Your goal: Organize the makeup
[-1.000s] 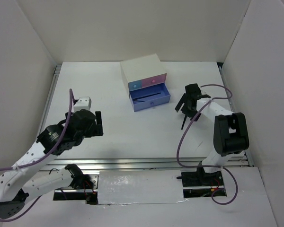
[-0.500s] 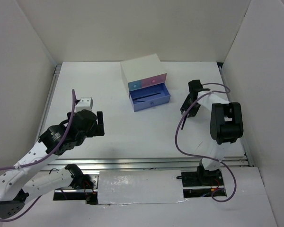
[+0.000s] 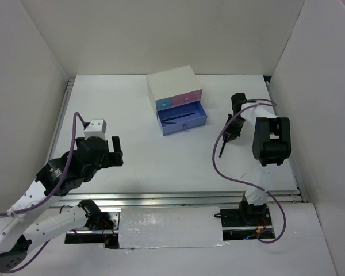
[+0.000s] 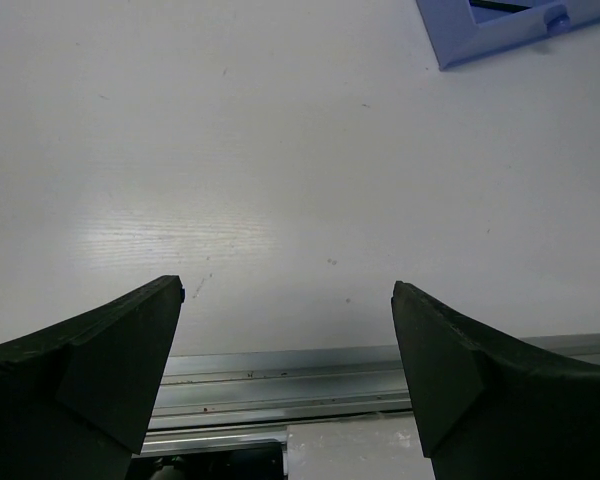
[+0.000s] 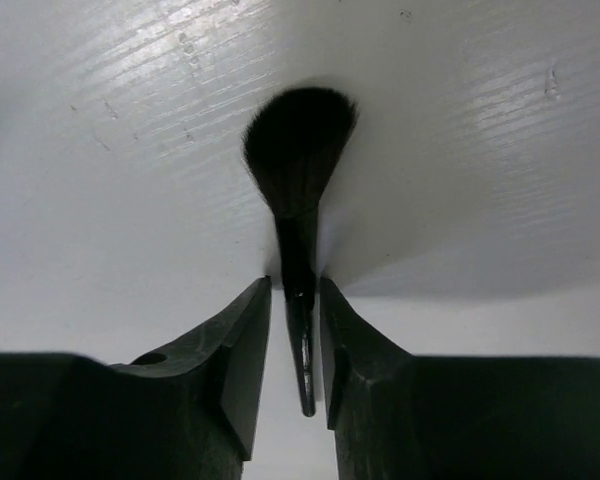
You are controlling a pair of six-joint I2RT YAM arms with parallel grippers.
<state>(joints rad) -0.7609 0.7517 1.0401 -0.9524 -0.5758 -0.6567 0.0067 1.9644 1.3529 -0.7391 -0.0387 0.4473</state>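
A black makeup brush (image 5: 298, 160) lies on the white table, bristles fanned away from the wrist camera. My right gripper (image 5: 295, 285) is lowered over it and closing on its thin handle, one jaw on each side. From above, the brush (image 3: 222, 150) shows as a thin dark stick running down-left from the right gripper (image 3: 232, 133). Another thin black stick (image 3: 175, 117) lies in the open blue drawer (image 3: 182, 122). My left gripper (image 3: 116, 150) hovers over bare table at the left, wide open and holding nothing (image 4: 286, 290).
A white box (image 3: 172, 85) with one blue and one pink drawer front stands at the back centre, its lower blue drawer (image 4: 500, 25) pulled out. White walls enclose the table. A metal rail (image 4: 300, 375) runs along the near edge.
The right gripper's jaws went from wide open to nearly closed round the brush handle as the wrist shifted back and right. The left arm stayed about where it was, still open.
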